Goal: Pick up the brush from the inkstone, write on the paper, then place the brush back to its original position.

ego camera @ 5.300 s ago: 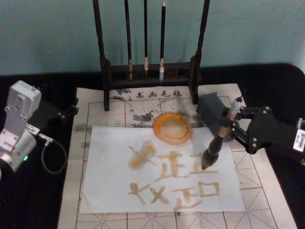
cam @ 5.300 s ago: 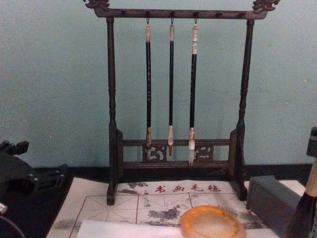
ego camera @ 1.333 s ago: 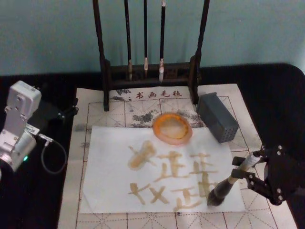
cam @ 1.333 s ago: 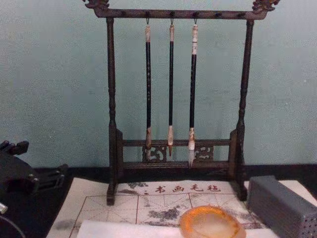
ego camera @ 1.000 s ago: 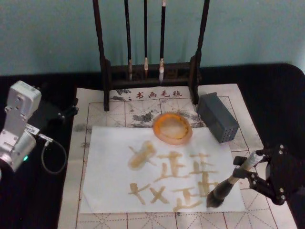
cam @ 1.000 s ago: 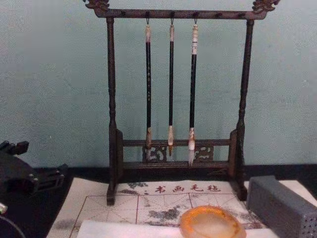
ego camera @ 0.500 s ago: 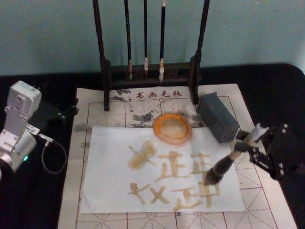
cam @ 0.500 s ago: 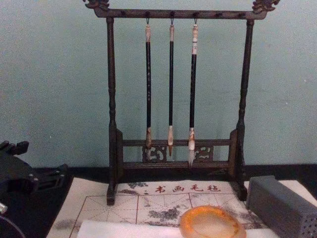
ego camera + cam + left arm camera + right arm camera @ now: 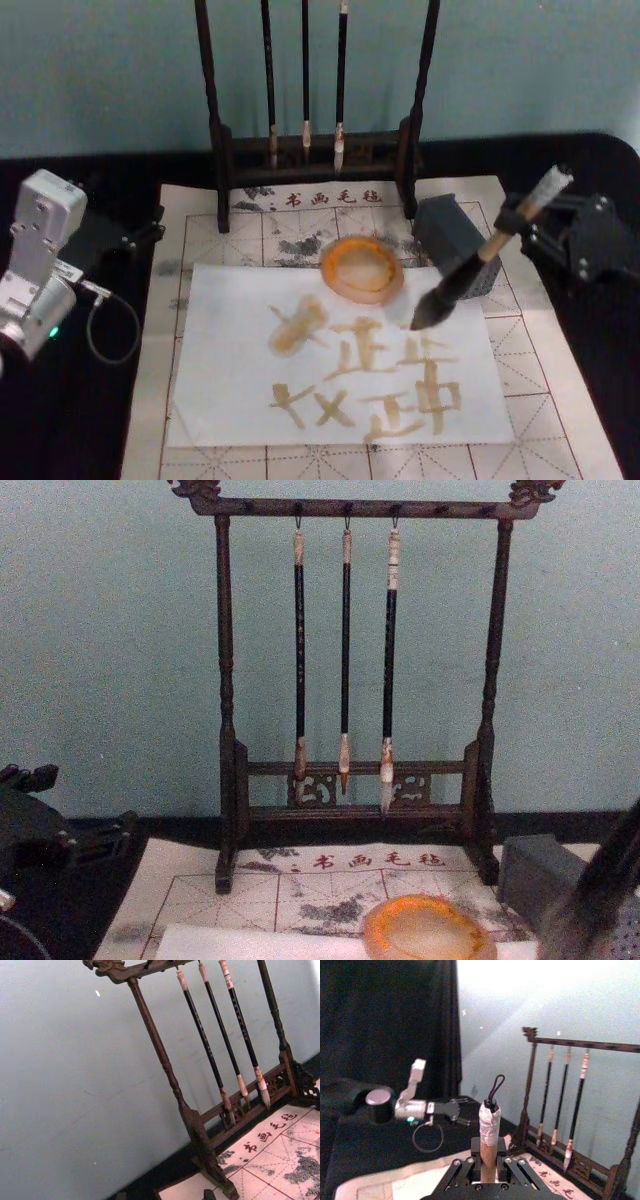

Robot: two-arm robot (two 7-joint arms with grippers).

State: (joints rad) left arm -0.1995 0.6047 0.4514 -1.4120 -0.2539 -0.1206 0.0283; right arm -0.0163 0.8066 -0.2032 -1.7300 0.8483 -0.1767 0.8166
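Head view: paper (image 9: 230,390) carries strokes (image 9: 400,352); I judge only the return remains. Right gripper (image 9: 522,224) clamps the brush (image 9: 458,278) near the inkstone (image 9: 362,268); left gripper (image 9: 128,234) sits parked at the left edge.

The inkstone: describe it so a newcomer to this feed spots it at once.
Find the tall dark brush rack at the back; on the felt mat in front of it lies the white paper. The inkstone sits at the paper's far edge, near the middle. It is the only round, orange-amber dish; its neighbour to the right is a grey rectangular block.
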